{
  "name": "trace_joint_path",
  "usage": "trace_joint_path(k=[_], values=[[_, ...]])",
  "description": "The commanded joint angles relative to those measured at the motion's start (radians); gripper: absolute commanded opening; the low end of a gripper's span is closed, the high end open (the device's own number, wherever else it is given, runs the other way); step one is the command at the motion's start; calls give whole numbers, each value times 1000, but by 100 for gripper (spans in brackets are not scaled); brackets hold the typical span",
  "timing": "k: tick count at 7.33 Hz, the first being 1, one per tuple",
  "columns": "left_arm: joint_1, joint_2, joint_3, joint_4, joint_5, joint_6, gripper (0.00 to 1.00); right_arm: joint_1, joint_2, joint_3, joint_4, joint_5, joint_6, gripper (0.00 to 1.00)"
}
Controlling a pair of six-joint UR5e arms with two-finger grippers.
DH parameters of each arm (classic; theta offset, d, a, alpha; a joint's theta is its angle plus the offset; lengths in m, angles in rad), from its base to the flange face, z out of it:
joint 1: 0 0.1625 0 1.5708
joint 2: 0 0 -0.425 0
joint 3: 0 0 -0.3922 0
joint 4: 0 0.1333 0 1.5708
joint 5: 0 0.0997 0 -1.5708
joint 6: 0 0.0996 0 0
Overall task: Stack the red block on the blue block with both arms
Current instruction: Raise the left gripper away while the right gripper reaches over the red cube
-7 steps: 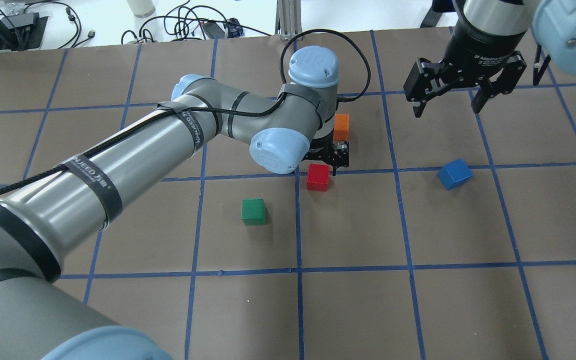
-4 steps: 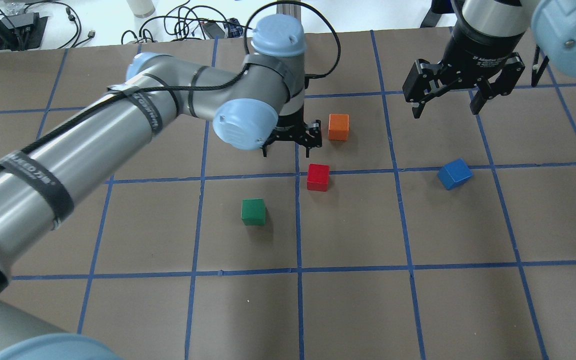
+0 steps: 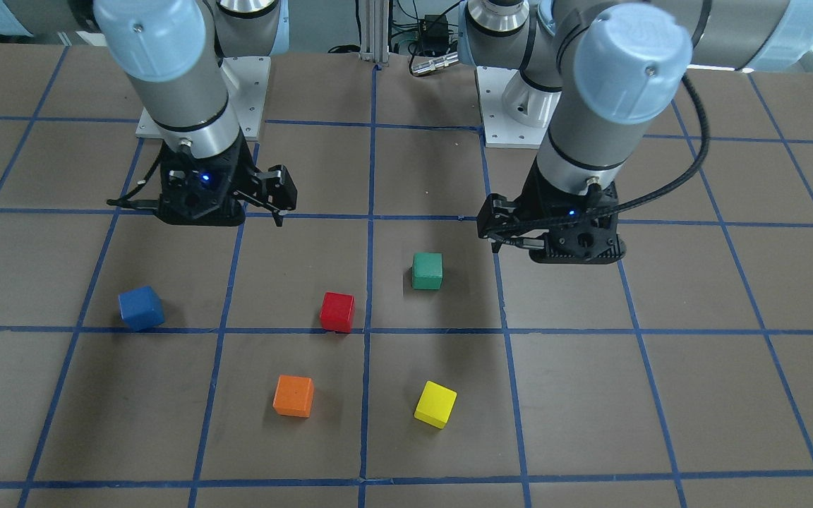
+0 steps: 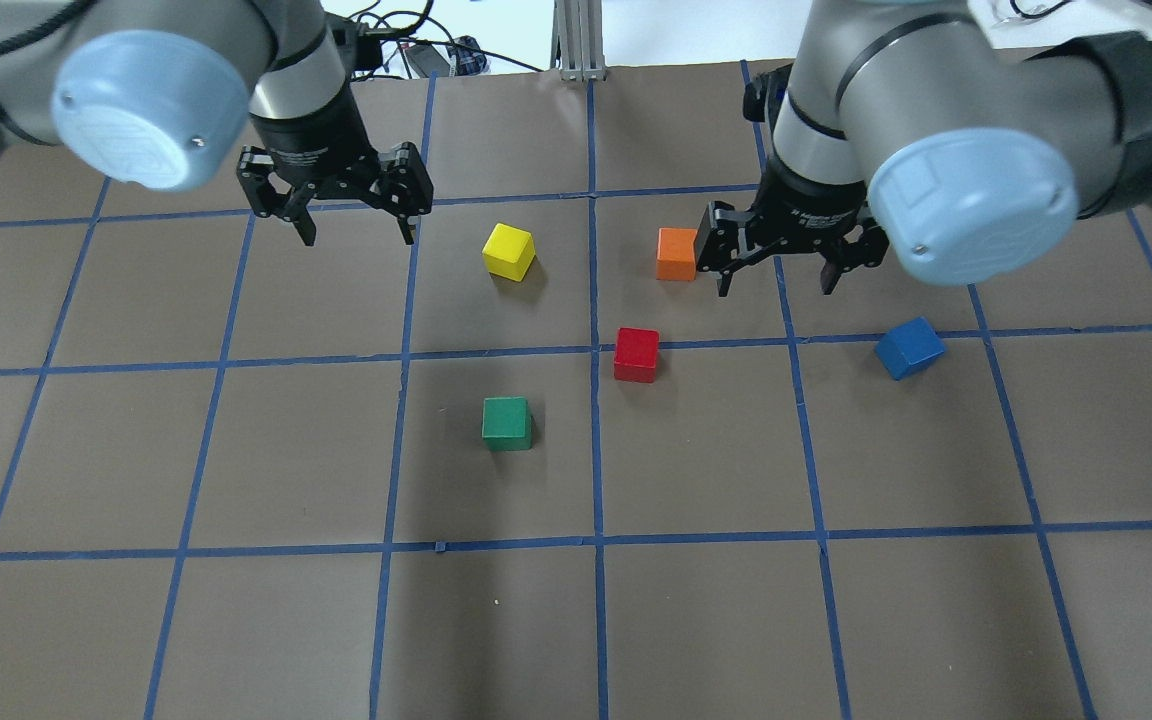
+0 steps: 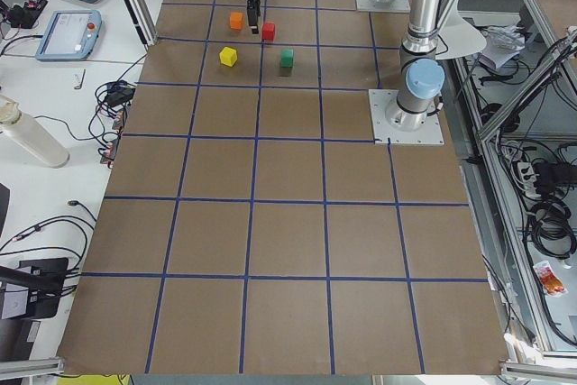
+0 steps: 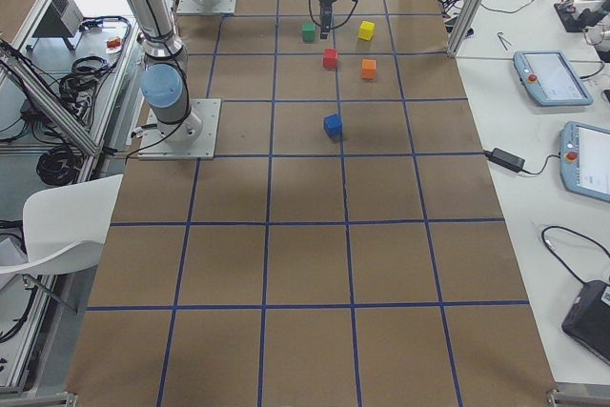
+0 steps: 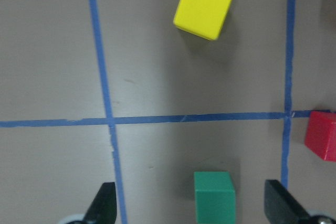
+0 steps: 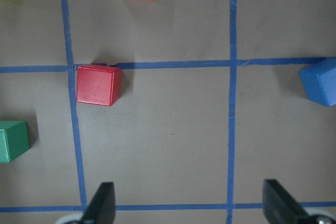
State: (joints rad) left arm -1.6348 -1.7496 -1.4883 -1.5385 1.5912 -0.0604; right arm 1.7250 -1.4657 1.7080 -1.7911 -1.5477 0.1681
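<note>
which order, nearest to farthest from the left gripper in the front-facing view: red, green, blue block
From the left gripper:
1. green block, on that gripper's own side of the table.
2. red block, mid-table.
3. blue block, far across, on the opposite side.

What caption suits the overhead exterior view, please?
Open left claw and open right claw hover; small matte red cube and small matte blue cube lie apart.

1. The left arm (image 3: 593,120) and right arm (image 3: 181,92) were silver-grey tubes with pale-blue caps bearing small screws.
2. A black cable (image 3: 704,141) looped beside the left arm, right of frame.
3. The left gripper (image 4: 357,238) and right gripper (image 4: 776,288) were black, blue-lit.
</note>
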Motion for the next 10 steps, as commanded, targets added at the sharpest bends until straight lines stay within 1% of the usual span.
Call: trace_joint_path(k=[1, 2, 3, 5, 7, 10], values=[[35, 53, -1, -40, -30, 27, 100, 50, 139, 44, -179, 3, 47, 100], [39, 59, -1, -40, -43, 30, 100, 68, 201, 42, -239, 5, 82, 100], [46, 67, 2, -72, -45, 42, 100, 77, 223, 42, -241, 5, 140, 100], [49, 78, -10, -86, -54, 44, 100, 87, 254, 42, -241, 5, 265, 100], [43, 79, -13, -88, -51, 54, 100, 125, 324, 39, -299, 12, 301, 100], [46, 82, -17, -89, -50, 57, 100, 131, 340, 24, -320, 15, 303, 100]])
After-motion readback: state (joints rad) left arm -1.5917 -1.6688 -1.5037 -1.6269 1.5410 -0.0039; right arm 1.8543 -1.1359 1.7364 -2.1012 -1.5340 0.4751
